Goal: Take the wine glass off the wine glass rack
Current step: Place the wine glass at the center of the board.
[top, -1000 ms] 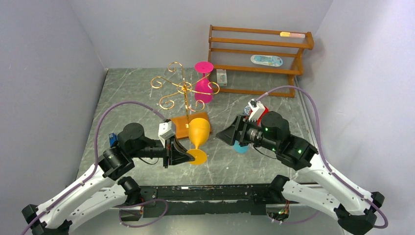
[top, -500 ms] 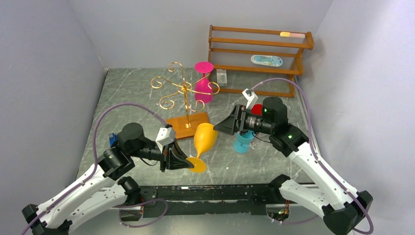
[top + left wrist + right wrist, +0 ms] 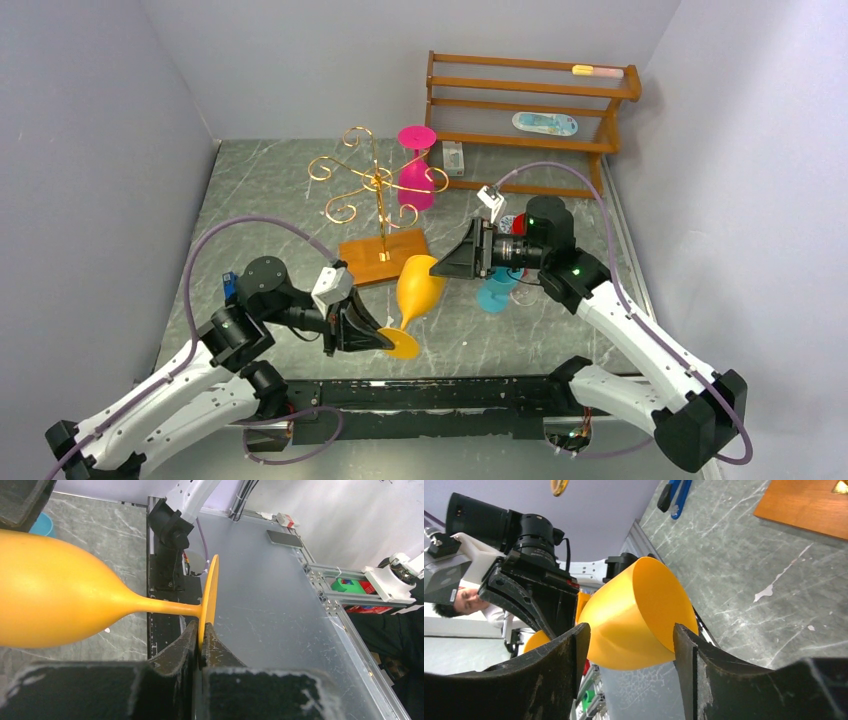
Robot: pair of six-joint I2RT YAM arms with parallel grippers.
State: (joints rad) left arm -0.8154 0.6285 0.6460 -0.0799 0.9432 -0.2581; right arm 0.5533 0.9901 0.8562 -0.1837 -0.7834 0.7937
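Note:
The orange wine glass (image 3: 418,285) is off the rack and held tilted above the table, bowl up and to the right. My left gripper (image 3: 385,338) is shut on the rim of its round foot (image 3: 210,595), with the stem and bowl (image 3: 50,610) reaching toward my right gripper. My right gripper (image 3: 447,267) is open, its two fingers either side of the bowl (image 3: 639,615) without visibly touching. A pink wine glass (image 3: 416,180) hangs upside down on the gold wire wine glass rack (image 3: 375,180), which stands on its orange-brown base (image 3: 383,255).
A brown slatted wooden shelf (image 3: 530,110) stands at the back right with small items on it. A small white box (image 3: 453,157) lies by it. A blue cup (image 3: 495,293) and a red object (image 3: 525,225) sit under the right arm.
My left gripper has tipped the orange glass over to the right and drawn it nearer. My right arm has swung left, bringing its open jaws around the bowl.

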